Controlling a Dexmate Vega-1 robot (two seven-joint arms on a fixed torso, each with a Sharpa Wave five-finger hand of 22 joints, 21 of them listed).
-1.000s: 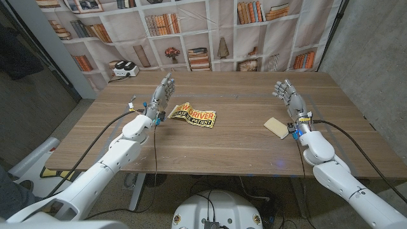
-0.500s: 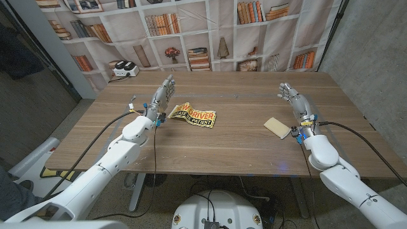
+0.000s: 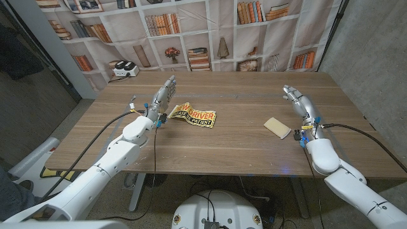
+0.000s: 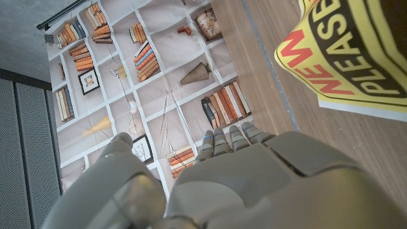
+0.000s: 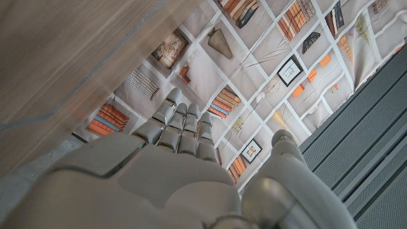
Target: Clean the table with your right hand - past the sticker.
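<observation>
While the yellow, black and red printed sticker (image 3: 194, 114) lies buckled near the middle of the brown wooden table (image 3: 222, 143), the beige rectangular sponge pad (image 3: 277, 127) lies well apart from it, toward the robot's right. Relative to the sticker, the right hand (image 3: 298, 102) stands beyond the sponge pad, farther toward the table's right edge. The sponge pad lies just beside that hand, between it and the sticker, and the hand is not touching it. The right hand holds nothing; its fingers (image 5: 181, 124) are extended and lie close side by side, with the thumb set apart.

The left hand (image 3: 162, 97) stands just beside the sticker's left end, on the robot's left of it. It holds nothing, with fingers (image 4: 229, 138) extended together. The left wrist view shows the sticker's edge slightly curled above the table.
</observation>
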